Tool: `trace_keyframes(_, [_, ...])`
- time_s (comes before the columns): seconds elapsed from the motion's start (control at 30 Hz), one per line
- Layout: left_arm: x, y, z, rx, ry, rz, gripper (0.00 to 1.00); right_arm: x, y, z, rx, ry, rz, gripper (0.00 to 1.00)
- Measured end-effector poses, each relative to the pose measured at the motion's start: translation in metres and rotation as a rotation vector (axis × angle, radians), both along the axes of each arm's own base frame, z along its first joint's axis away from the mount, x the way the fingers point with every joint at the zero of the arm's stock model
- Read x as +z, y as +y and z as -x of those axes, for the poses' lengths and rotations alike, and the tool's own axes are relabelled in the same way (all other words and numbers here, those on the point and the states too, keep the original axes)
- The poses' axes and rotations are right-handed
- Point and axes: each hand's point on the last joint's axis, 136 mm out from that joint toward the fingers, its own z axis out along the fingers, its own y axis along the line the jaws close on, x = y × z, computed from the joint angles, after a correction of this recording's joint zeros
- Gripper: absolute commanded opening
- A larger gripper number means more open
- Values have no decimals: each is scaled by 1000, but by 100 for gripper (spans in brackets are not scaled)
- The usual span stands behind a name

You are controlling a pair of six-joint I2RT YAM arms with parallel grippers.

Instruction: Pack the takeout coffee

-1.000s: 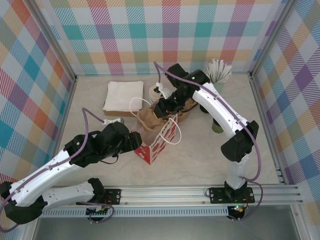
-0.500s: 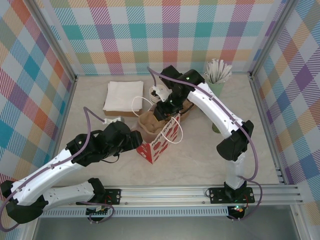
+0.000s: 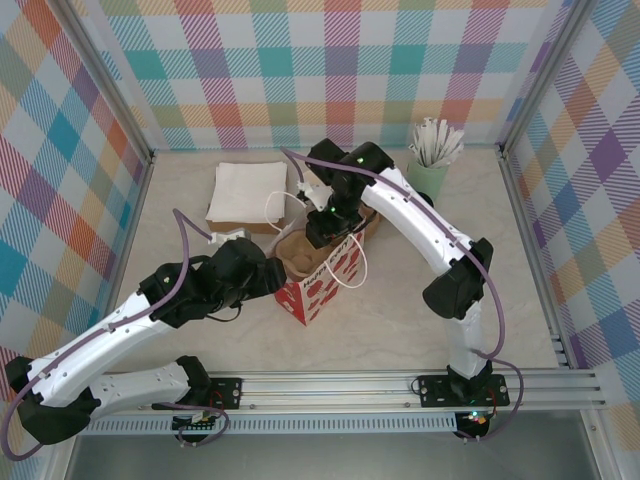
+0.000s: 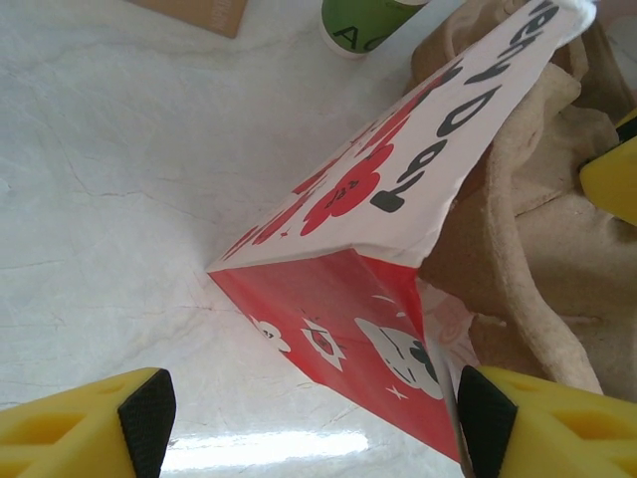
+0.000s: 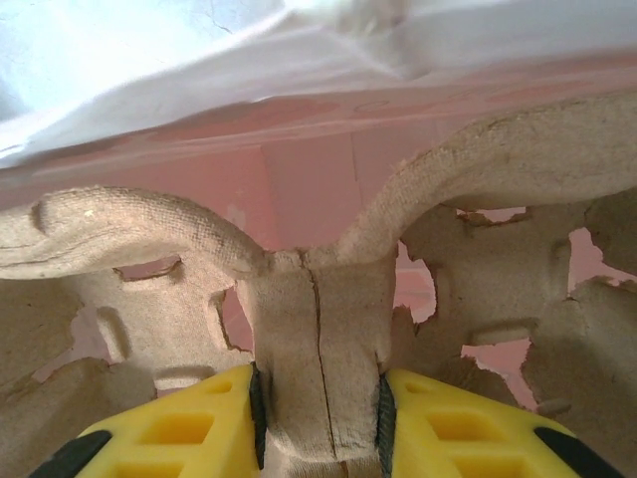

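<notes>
The takeout coffee is hidden. A red-and-white paper bag (image 3: 325, 285) (image 4: 378, 199) stands upright on the table, mouth up. A brown pulp cup carrier (image 3: 293, 245) (image 5: 149, 239) (image 4: 537, 229) sits at the bag's mouth, its pink inside showing behind the carrier. My right gripper (image 3: 322, 228) (image 5: 318, 408) is shut on the carrier's central post. My left gripper (image 3: 278, 283) (image 4: 317, 423) is open at the bag's near red corner, one finger on each side of it. The lower part of a green cup (image 4: 363, 18) stands beyond the bag.
A stack of white napkins (image 3: 245, 193) lies at the back left on a brown board. A pale-mint cup of white sticks (image 3: 430, 165) stands at the back right. Checked walls and metal frame rails close in the table's sides.
My right gripper has turned, keeping the pulp carrier at the bag's mouth. The left gripper has stayed by the bag's corner, its jaws slightly wider.
</notes>
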Motion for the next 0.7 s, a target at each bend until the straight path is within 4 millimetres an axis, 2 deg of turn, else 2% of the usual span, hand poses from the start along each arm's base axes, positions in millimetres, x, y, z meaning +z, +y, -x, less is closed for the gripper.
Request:
trace_keyframes(0.33, [11, -2, -5, -10, -41, 7, 82, -10, -5, 5, 17, -21, 88, 34])
trace_keyframes(0.47, [17, 1, -10, -8, -63, 1, 87, -13, -5, 4, 21, -34, 110, 34])
trace_keyframes(0.7, [24, 14, -31, 52, -94, -12, 92, -14, -5, 3, 23, -48, 123, 34])
